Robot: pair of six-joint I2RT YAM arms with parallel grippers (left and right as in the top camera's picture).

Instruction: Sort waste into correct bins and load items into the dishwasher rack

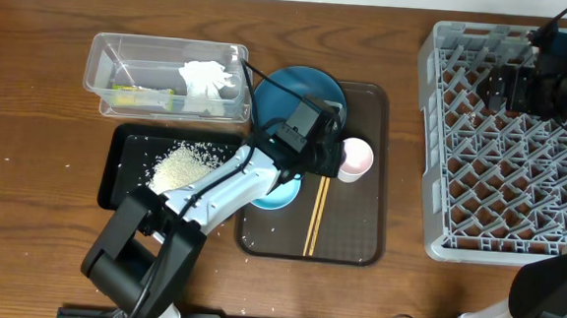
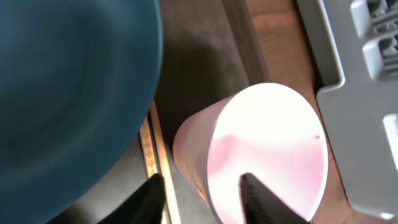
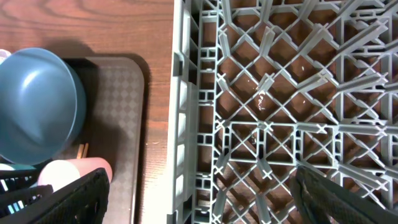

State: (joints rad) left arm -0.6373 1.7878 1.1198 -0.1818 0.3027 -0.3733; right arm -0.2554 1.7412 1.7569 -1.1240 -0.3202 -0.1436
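Pink cup (image 2: 267, 155), one, wall between the spread left pincer (image 2: 200, 183); right pincer (image 3: 200, 180) wide apart above one rack (image 3: 185, 112).

yellow-green wrapper (image 1: 144, 96) and crumpled tissue (image 1: 206, 78) in clear tub (image 1: 96, 69), rice heap (image 1: 180, 163) in black tray (image 1: 124, 149), blue plate (image 1: 283, 90), pink cup (image 1: 355, 158), chopsticks (image 1: 315, 215) mid-table, pale bowl (image 1: 283, 192) partly hidden, grey rack (image 1: 439, 139) far right

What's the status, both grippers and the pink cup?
Left gripper open, straddling wall of small pinkish cup on brown tray. Right gripper open, empty, over grey plastic lattice rack. Round blue plate close beside cup.
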